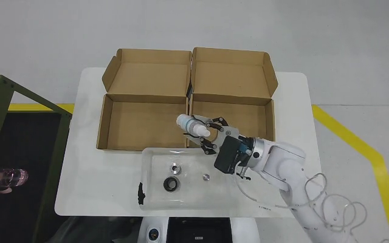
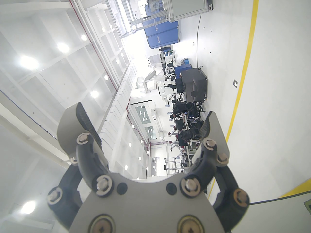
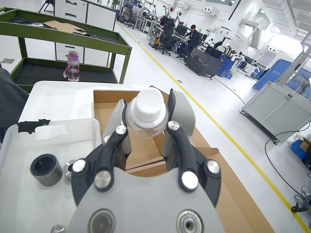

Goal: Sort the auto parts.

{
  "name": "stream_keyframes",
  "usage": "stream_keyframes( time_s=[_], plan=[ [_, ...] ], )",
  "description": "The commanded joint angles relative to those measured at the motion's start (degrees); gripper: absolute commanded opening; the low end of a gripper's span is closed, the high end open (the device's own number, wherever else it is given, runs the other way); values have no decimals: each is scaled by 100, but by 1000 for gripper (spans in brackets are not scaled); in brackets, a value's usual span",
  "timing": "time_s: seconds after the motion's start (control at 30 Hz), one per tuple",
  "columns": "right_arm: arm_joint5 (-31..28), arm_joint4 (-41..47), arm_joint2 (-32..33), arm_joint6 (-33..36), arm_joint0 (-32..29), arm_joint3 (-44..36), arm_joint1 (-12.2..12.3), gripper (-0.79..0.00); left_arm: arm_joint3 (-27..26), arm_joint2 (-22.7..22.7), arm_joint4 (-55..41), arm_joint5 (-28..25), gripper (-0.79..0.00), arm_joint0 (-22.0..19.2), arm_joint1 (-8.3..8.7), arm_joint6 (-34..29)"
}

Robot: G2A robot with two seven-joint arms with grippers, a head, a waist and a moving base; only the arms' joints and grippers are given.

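Two cardboard boxes (image 1: 249, 121): standing open, walls meeting near the bottle (image 1: 194, 125).
Right pincer (image 1: 205, 131): clamping bottle, lying level, cap pointing back toward the pincer's palm.
Left pincer (image 2: 145, 127): gaping wide, empty.

No legible text, labels or numbers anywhere in view.

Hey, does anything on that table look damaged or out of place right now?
One thing: the clear bin has a ragged black patch on its corner rim that looks like torn tape, with a scrap of white label beside it. Otherwise nothing stands out. The right claw is shut squarely on the white-capped part.
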Motion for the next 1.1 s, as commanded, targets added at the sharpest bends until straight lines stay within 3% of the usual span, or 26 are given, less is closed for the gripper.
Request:
stream_keyframes(
  time_s=[0.0, 0.6, 1.07],
  plan=[
    [-5, 27, 41, 3, 30, 82, 2, -785, 0, 0, 0, 0, 0, 0, 0, 0],
    [-372, 780, 159, 1018, 703, 1302, -27, -785, 0, 0, 0, 0, 0, 0, 0, 0],
    [-700, 1300, -224, 1864, 1555, 2550, -133, -785, 0, 0, 0, 0, 0, 0, 0, 0]
  ],
)
